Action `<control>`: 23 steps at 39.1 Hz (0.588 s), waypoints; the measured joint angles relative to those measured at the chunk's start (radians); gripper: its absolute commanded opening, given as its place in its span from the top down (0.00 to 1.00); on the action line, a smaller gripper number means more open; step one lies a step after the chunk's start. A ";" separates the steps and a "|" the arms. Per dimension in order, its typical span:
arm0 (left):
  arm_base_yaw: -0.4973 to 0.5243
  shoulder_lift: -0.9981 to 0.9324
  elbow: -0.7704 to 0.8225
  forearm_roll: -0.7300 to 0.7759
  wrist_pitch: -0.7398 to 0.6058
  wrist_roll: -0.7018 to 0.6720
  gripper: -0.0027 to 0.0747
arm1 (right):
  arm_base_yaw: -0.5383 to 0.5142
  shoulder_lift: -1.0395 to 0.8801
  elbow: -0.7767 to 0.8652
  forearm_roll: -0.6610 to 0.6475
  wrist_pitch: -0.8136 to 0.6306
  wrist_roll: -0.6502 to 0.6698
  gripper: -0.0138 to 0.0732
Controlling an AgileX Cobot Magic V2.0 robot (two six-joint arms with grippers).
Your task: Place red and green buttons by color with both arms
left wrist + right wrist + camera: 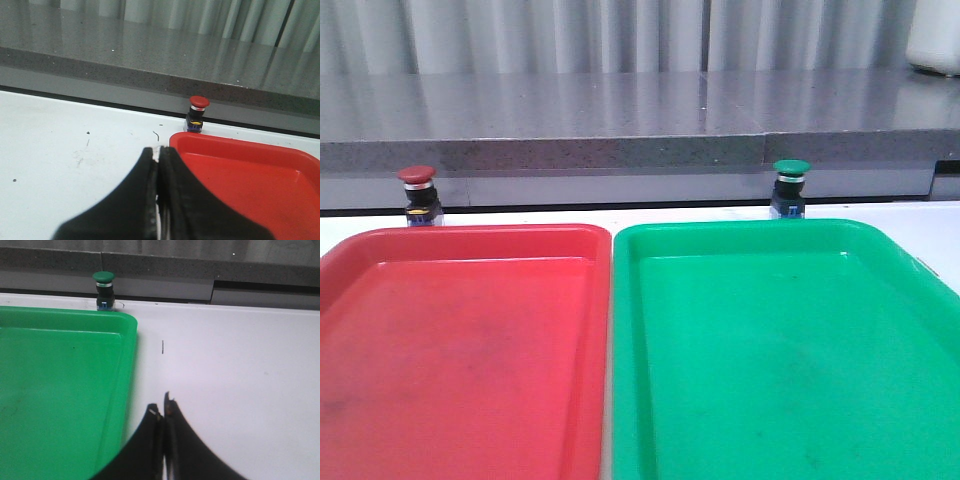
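Note:
The red button (418,194) stands upright on the white table just behind the red tray's (460,240) far left corner; it also shows in the left wrist view (198,112). The green button (790,186) stands upright behind the green tray's (780,232) far rim, also in the right wrist view (104,289). My left gripper (158,150) is shut and empty, over the table beside the red tray's (240,150) outer edge, well short of the red button. My right gripper (163,409) is shut and empty beside the green tray's (125,340) outer edge. Neither gripper shows in the front view.
A grey stone ledge (620,130) runs along the back of the table right behind both buttons, with a curtain beyond it. The two trays lie side by side, nearly touching. A white container (935,40) stands on the ledge at far right.

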 measured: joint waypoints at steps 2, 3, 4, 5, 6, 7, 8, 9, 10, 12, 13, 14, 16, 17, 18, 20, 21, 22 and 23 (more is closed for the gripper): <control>0.000 0.000 0.000 0.000 -0.002 0.000 0.99 | 0.000 0.000 0.000 0.000 -0.007 0.000 0.97; 0.000 0.000 0.000 0.000 -0.007 0.000 0.99 | 0.000 0.000 0.000 0.000 -0.018 0.000 0.97; 0.000 0.000 0.000 0.000 -0.012 0.000 0.99 | 0.000 0.000 0.000 0.000 -0.026 0.000 0.97; 0.000 0.000 0.000 0.000 -0.023 0.000 0.99 | 0.000 0.000 0.000 0.000 -0.040 0.000 0.97; 0.000 0.000 0.000 0.000 -0.033 0.000 0.99 | 0.000 0.000 0.000 0.000 -0.051 0.000 0.97; 0.000 0.000 0.000 0.000 -0.050 0.000 0.99 | 0.000 0.000 0.000 0.000 -0.063 0.000 0.97; 0.000 0.000 0.000 0.000 -0.067 0.000 0.99 | 0.000 0.000 0.000 0.000 -0.085 0.000 0.97; 0.000 0.000 0.000 0.000 -0.095 0.000 0.99 | 0.000 0.000 0.000 0.000 -0.101 0.000 0.97; 0.000 0.000 0.000 0.000 -0.130 0.000 0.99 | 0.000 0.000 0.000 0.000 -0.122 0.000 0.97; 0.000 0.000 0.000 0.000 -0.195 0.000 0.99 | 0.000 0.000 0.000 0.000 -0.149 0.000 0.97; 0.000 0.000 0.000 0.000 -0.219 0.000 0.99 | 0.000 0.000 -0.005 0.000 -0.151 0.000 0.97; 0.000 0.000 -0.002 0.000 -0.239 0.000 0.99 | 0.000 0.000 -0.011 0.000 -0.151 0.000 0.96; 0.000 0.000 -0.017 0.000 -0.238 0.000 0.99 | 0.000 0.000 -0.043 0.000 -0.143 0.000 0.96; 0.000 0.000 -0.032 0.000 -0.229 0.000 0.99 | 0.000 0.000 -0.067 0.000 -0.138 0.000 0.96; 0.000 0.000 -0.046 0.002 -0.213 0.000 0.99 | 0.000 0.000 -0.087 0.000 -0.129 0.000 0.96; 0.000 0.017 -0.088 0.019 -0.183 0.000 0.99 | 0.000 0.017 -0.148 0.000 -0.111 0.002 0.96; 0.000 0.034 -0.115 0.026 -0.164 0.000 0.99 | 0.000 0.030 -0.173 0.000 -0.099 0.002 0.96; 0.000 0.050 -0.135 0.038 -0.150 0.000 0.99 | 0.000 0.052 -0.206 0.000 -0.089 0.002 0.96; 0.000 0.077 -0.169 0.059 -0.132 0.000 0.99 | 0.000 0.078 -0.239 0.000 -0.078 0.002 0.96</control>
